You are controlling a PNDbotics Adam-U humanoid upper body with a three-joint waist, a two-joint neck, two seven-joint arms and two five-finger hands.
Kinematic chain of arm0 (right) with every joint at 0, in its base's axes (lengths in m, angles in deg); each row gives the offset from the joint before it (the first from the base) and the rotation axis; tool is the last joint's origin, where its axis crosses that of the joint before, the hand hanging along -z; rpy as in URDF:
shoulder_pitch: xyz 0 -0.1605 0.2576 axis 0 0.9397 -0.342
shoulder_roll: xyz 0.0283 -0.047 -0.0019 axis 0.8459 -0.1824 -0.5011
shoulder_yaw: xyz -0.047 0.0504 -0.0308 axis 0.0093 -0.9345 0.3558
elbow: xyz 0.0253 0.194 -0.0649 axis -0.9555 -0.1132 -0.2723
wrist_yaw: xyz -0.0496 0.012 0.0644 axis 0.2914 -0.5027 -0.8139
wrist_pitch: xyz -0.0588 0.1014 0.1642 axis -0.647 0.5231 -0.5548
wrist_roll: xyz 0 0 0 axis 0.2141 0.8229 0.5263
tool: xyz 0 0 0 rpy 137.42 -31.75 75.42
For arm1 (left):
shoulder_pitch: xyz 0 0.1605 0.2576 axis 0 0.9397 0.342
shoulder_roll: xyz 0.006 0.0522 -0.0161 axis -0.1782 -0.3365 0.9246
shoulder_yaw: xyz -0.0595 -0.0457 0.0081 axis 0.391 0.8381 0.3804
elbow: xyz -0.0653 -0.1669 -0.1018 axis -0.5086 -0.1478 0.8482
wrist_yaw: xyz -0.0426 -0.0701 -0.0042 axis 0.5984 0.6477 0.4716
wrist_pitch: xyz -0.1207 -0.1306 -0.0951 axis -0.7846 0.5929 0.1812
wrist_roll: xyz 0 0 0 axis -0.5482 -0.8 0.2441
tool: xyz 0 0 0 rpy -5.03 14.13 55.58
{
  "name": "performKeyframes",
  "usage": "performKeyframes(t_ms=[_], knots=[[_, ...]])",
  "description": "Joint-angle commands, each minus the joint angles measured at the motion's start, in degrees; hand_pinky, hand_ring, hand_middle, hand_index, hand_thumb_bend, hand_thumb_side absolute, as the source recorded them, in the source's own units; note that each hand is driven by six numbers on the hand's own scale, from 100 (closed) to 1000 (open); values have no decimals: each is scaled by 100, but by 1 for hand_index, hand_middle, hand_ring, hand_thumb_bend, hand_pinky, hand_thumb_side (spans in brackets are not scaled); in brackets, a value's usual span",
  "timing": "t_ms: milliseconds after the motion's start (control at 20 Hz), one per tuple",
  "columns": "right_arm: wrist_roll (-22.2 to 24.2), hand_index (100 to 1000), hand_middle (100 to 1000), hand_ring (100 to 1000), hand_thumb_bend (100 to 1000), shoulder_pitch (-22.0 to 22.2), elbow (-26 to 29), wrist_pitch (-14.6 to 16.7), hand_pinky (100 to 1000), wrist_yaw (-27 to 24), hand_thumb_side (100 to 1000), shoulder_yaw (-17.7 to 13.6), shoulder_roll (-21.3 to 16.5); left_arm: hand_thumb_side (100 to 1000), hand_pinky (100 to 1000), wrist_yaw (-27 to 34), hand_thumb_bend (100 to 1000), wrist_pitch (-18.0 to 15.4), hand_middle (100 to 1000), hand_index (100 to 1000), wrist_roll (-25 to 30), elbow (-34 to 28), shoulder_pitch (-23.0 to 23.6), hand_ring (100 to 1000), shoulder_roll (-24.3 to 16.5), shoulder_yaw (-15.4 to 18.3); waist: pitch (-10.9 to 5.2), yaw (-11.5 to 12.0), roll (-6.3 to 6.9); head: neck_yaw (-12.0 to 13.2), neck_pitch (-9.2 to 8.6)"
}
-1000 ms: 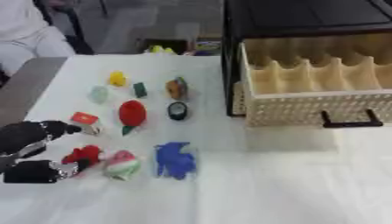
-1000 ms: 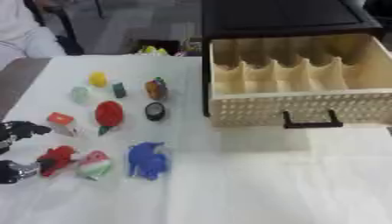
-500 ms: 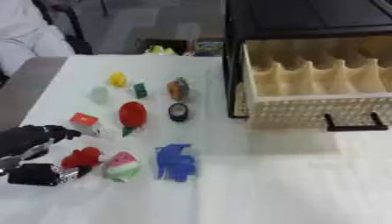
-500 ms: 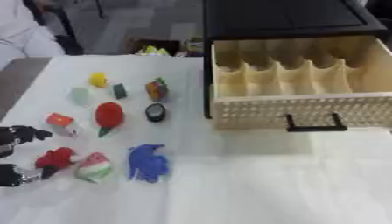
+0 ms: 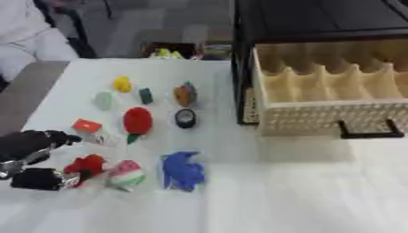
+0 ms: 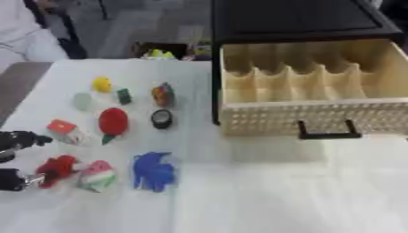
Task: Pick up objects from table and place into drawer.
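Left hand (image 5: 30, 157) at table's left edge, partly cut off, fingers open above red toy (image 5: 84, 164); contact unclear.
Drawer (image 6: 311, 98) open, compartments blurred; blue toy (image 5: 182, 169) mid-table.

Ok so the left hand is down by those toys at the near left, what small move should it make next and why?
Probably lower the open left hand further to the red toy. The hand's fingers are still above that toy, nothing is held yet, and the drawer stands open with its compartments bare, ready to receive it.

Small toys (image 5: 138, 120) beside open drawer (image 5: 334, 98)
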Motion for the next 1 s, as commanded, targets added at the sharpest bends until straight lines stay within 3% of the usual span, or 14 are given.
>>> performKeyframes(t_ms=[50,1000], knots=[[19,749,384,402,426,-40,79,2,237,-27,728,-77,-87,909,710,-123,449,-130,833,1000,0,110,-110,852,-88,15,-69,-14,-1,26,-74],[57,745,381,396,420,6,79,-10,228,-88,726,-131,-32,856,692,-912,490,-479,764,972,-185,748,-407,825,147,-157,-2,-92,12,53,-93]])
